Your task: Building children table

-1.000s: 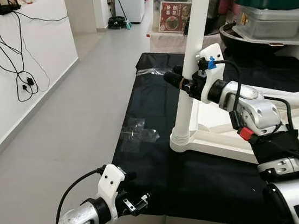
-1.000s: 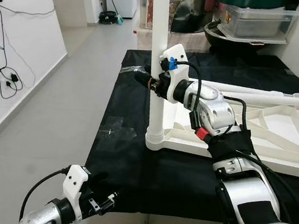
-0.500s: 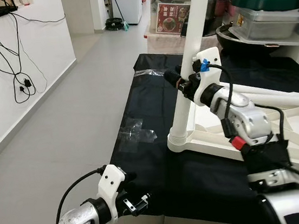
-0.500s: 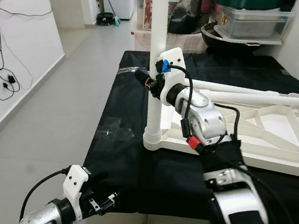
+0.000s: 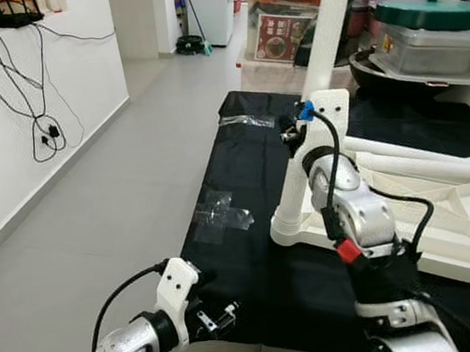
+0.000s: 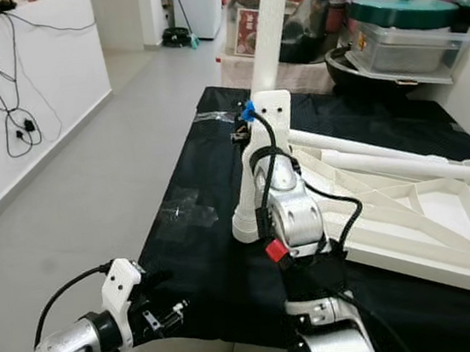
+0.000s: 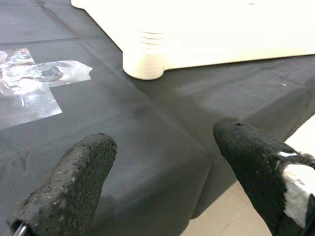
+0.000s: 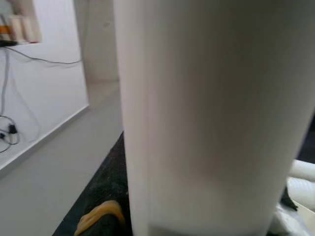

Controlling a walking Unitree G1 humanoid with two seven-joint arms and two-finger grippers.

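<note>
The right gripper [image 5: 292, 137] pinches the upright table leg [image 5: 312, 102] mid-shaft, its long axis rising from the tabletop's corner socket [image 5: 290, 225]; the left gripper [image 5: 221, 318], spread, hangs well apart.

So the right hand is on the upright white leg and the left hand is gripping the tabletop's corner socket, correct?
Not quite. The right hand is at the upright white leg, but the left hand is open and holds nothing. The left wrist view shows it hovering at the edge of the black cloth, short of the corner socket.

Bright even daylight, soft shadows, close-ups blurred
</note>
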